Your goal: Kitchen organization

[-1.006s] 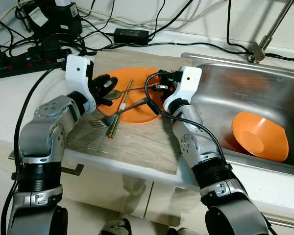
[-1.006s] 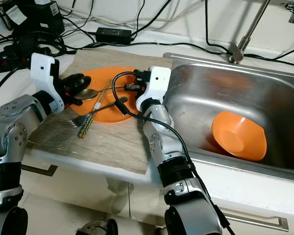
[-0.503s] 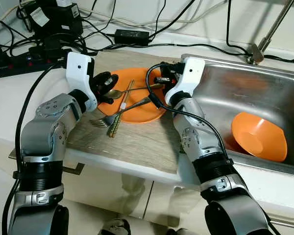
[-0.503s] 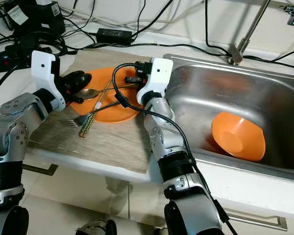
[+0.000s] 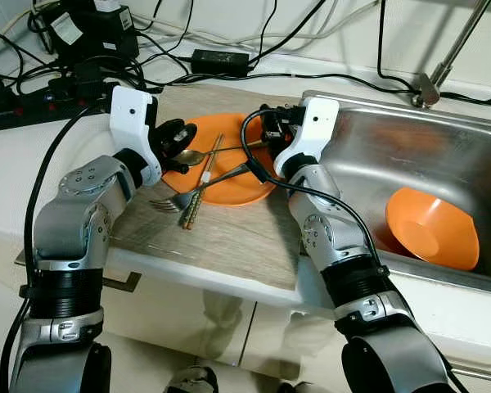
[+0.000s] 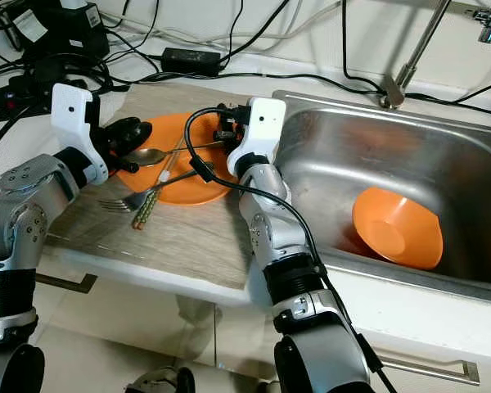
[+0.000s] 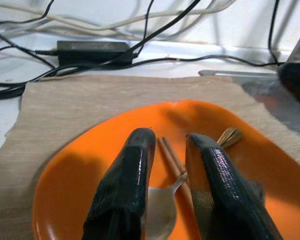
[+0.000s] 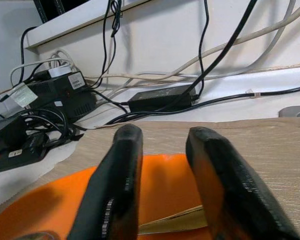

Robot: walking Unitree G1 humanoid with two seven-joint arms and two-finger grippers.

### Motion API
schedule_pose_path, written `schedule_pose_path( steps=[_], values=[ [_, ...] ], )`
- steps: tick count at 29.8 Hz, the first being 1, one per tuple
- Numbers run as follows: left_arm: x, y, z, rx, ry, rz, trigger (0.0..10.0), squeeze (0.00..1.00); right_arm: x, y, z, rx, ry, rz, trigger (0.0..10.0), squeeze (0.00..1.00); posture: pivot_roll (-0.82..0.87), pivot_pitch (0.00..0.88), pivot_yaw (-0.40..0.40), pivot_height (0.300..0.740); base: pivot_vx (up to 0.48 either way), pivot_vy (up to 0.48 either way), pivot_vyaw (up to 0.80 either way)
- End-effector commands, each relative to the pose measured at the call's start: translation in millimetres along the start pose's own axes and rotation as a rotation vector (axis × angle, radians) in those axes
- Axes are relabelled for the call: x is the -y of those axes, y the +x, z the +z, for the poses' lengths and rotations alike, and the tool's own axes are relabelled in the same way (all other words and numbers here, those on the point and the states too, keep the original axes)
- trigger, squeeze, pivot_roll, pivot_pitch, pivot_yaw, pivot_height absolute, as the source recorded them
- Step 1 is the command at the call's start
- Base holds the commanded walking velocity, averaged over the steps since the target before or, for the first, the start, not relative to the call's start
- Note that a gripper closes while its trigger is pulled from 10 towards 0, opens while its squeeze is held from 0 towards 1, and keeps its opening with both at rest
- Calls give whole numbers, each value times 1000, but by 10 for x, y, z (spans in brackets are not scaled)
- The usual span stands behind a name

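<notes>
I see the stainless steel sink basin (image 5: 376, 155) dropping away just right of the wooden mat (image 5: 229, 237) on the white surface (image 5: 16, 172), so my worry is a nudge tipping the flat orange plate (image 5: 233, 184) over that lip. The gold spoon (image 5: 190, 156), fork (image 5: 168, 202) and chopsticks (image 5: 198, 190) lie loose across it and could scatter. My left end effector (image 7: 165, 165) straddles the spoon, released; my right end effector (image 8: 162, 165) hangs parted, empty, above the plate's far rim, cables crowding behind.

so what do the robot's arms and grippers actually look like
Both arms are jointed silver metal with black bands and a white block at each wrist. Loose black cables run along them. The left gripper and right gripper each end in two long, rounded black jaws with a textured surface.
</notes>
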State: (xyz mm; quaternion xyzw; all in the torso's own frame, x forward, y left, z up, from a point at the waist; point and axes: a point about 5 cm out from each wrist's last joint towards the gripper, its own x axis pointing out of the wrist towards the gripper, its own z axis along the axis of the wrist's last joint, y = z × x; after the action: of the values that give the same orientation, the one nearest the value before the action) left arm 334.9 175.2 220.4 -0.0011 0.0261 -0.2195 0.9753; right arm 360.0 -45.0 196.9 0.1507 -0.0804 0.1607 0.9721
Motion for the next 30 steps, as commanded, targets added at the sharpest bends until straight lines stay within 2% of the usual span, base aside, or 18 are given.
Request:
schedule_pose_path(
  steps=[1,12,13,14,15,20,23,29,30],
  values=[
    [8,38,52,14,28,4,10000,0,-66,-26,-28,3,5,11,10000,1000,92,36,-16,740,0,0,0],
    [6,158,99,28,33,-11,10000,0,-56,-32,-21,-1,-50,-2,10000,1000,57,24,5,740,0,0,0],
    [17,164,110,31,33,-16,10000,0,-45,-29,-11,1,-46,-7,10000,224,57,24,4,740,0,0,0],
    [23,171,120,33,33,-18,10000,0,-38,-23,-1,4,-41,-9,10000,224,55,24,4,740,0,0,0],
    [36,178,137,37,37,-22,10000,0,-21,-21,18,9,-37,-13,10000,0,54,24,5,740,0,0,0],
    [97,207,172,53,39,-45,10000,0,128,-48,61,21,-46,-52,10000,0,37,0,12,740,0,0,0],
    [173,238,144,39,55,-94,10000,0,257,-84,125,45,-72,-84,10000,0,19,0,2,740,0,0,0],
    [179,330,135,11,69,-82,10000,0,432,-155,163,42,-83,-108,10000,0,1,0,-15,740,0,0,0],
    [154,363,107,0,65,-67,10000,0,499,-191,162,37,-85,-130,10000,0,-17,0,-9,740,0,0,0]
  ],
)
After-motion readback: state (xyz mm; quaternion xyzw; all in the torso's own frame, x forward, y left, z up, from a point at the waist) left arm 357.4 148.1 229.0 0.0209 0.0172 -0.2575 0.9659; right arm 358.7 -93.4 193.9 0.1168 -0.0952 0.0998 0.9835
